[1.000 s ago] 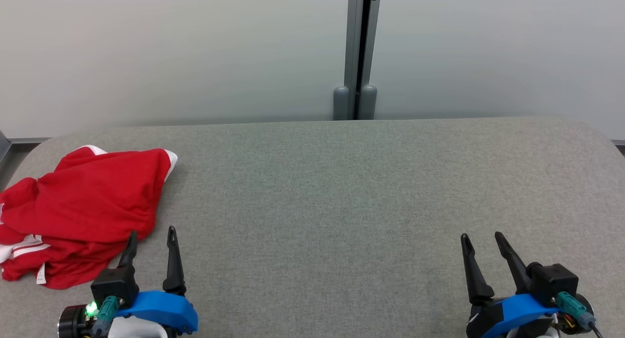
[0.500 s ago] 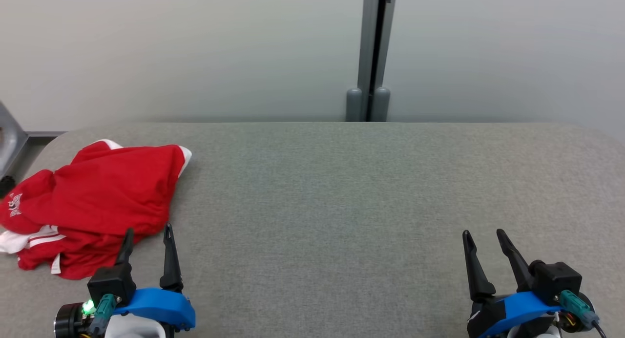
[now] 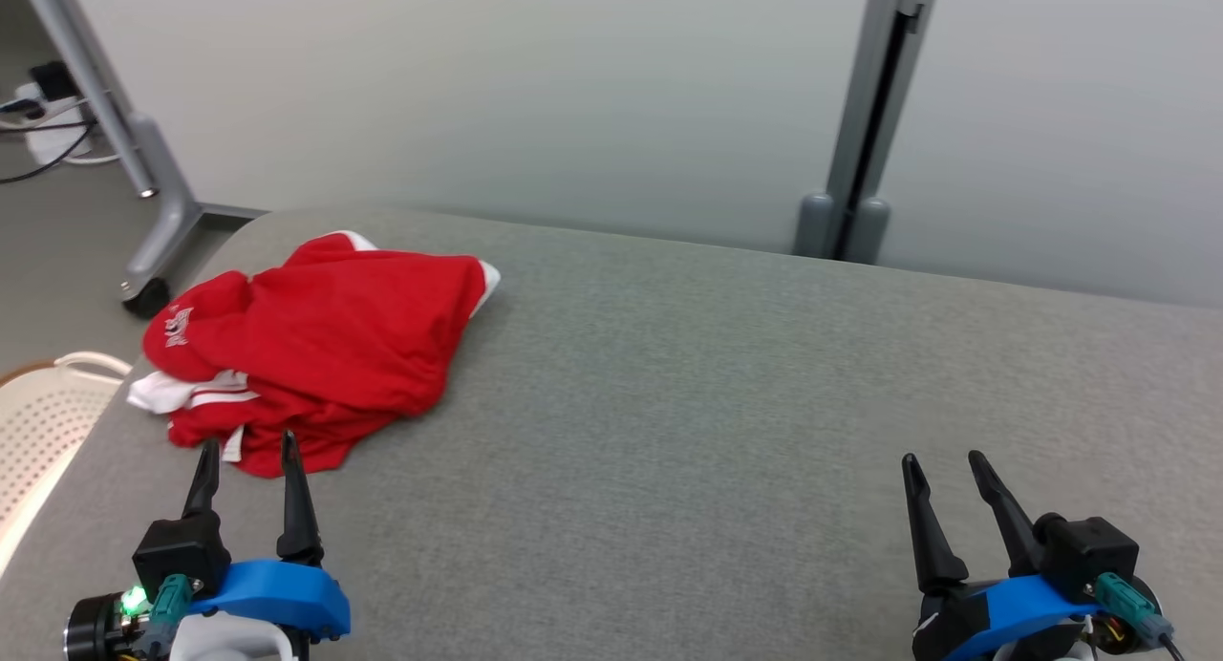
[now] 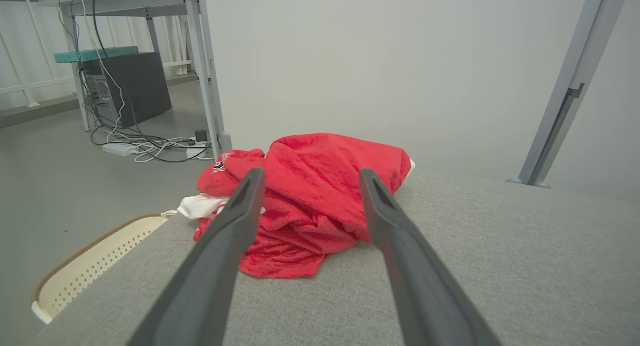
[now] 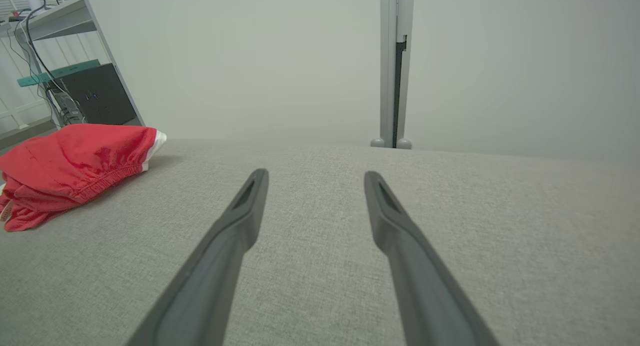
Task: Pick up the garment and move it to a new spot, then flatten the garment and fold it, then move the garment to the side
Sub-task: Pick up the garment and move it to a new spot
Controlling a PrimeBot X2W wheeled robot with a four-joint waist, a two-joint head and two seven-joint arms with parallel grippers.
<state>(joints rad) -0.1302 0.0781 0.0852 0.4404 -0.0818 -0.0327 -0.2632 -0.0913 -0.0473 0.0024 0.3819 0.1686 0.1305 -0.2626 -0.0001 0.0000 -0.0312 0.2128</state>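
Observation:
A crumpled red garment (image 3: pixel 315 346) with white trim lies bunched near the far left corner of the grey fabric table (image 3: pixel 717 403). My left gripper (image 3: pixel 246 449) stands open just short of the garment's near edge, its tips close to the cloth with nothing between them. In the left wrist view the garment (image 4: pixel 310 196) lies straight ahead between and beyond the open fingers (image 4: pixel 235 226). My right gripper (image 3: pixel 944 465) is open over bare table at the lower right. The right wrist view has the garment (image 5: pixel 75 161) far off to its left.
A cream perforated basket (image 3: pixel 38 422) stands on the floor by the table's left edge. A wheeled grey frame leg (image 3: pixel 153 231) and cables (image 4: pixel 145 146) lie beyond that corner. A grey post (image 3: pixel 860 164) stands against the pale wall behind the table.
The head camera has turned left, so the whole picture shifted right and the floor and basket came into view. The left gripper now sits nearer the garment's near edge. The garment lies as before.

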